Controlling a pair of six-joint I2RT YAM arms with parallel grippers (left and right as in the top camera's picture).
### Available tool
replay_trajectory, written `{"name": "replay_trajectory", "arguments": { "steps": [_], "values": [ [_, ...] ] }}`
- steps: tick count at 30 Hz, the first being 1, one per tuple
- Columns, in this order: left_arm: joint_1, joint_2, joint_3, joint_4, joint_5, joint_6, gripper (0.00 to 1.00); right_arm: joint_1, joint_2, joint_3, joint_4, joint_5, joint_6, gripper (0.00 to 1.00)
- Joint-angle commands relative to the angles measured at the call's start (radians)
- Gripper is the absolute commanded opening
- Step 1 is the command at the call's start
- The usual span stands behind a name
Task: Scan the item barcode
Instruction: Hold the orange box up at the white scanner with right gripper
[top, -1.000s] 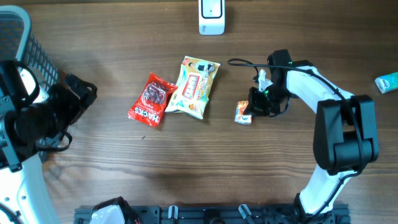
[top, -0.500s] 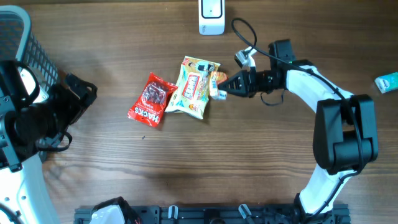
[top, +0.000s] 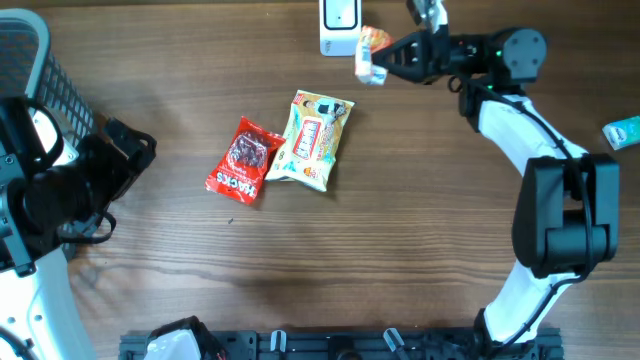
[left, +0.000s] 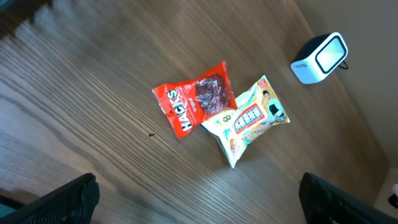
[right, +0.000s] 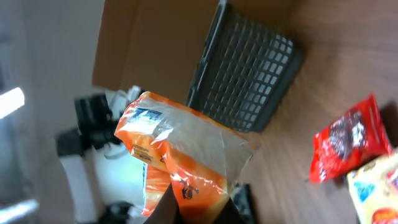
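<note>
My right gripper (top: 388, 58) is shut on a small orange and white snack packet (top: 371, 52), held up in the air just right of the white barcode scanner (top: 340, 24) at the table's far edge. In the right wrist view the packet (right: 180, 158) fills the middle, pinched at its lower end between the dark fingers (right: 174, 208). My left gripper (left: 199, 199) stands wide open at the table's left side, nothing between its fingers. The scanner (left: 320, 57) also shows in the left wrist view, upper right.
A red Hacks bag (top: 243, 160) and a yellow-green snack bag (top: 315, 140) lie side by side mid-table. A dark mesh basket (top: 35, 75) stands at the far left. A teal packet (top: 622, 132) lies at the right edge.
My right arm has lifted the orange packet off the table and swung it up and back, from beside the yellow-green bag to next to the scanner. The left arm has not moved.
</note>
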Motion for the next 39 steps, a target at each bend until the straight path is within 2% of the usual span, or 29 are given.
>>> {"name": "replay_trajectory", "arguments": {
  "steps": [1, 30, 39],
  "values": [
    [0.006, 0.000, 0.004, 0.002, -0.006, 0.016, 1.00, -0.003, 0.010, 0.024, -0.034, 0.016, 0.102, 0.04],
    [0.006, 0.000, 0.004, 0.002, -0.006, 0.016, 1.00, 0.005, 0.010, 0.024, -0.034, 0.005, 0.049, 0.04],
    [0.006, 0.000, 0.004, 0.002, -0.006, 0.016, 1.00, 0.056, 0.010, 0.024, -0.036, 0.009, -0.143, 0.04]
  ]
}}
